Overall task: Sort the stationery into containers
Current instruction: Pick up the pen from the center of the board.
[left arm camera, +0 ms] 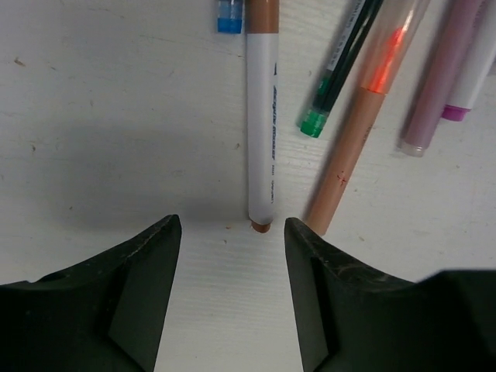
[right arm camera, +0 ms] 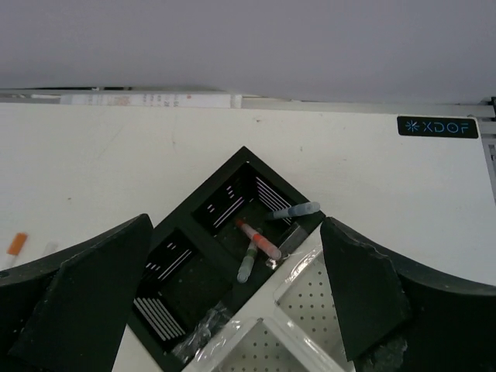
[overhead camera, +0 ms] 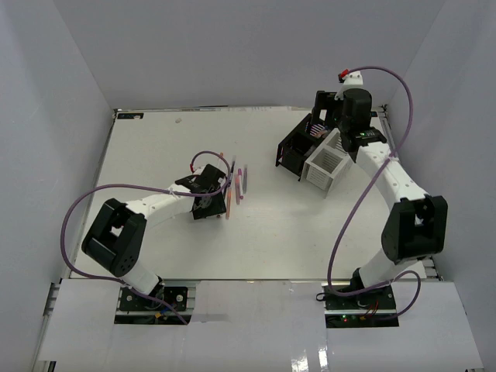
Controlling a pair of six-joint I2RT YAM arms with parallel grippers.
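Note:
Several pens lie in a row on the table. In the left wrist view a white marker with a brown end, a tan pen, a green-capped pen and purple pens lie just ahead of my left gripper. It is open and empty, low over the table. My right gripper is open and empty, above the black box and the white box. Three pens lie in one compartment of the black box. The boxes stand side by side.
A blue cap end shows at the top of the left wrist view. An orange pen tip lies at the far left of the right wrist view. White walls enclose the table on three sides.

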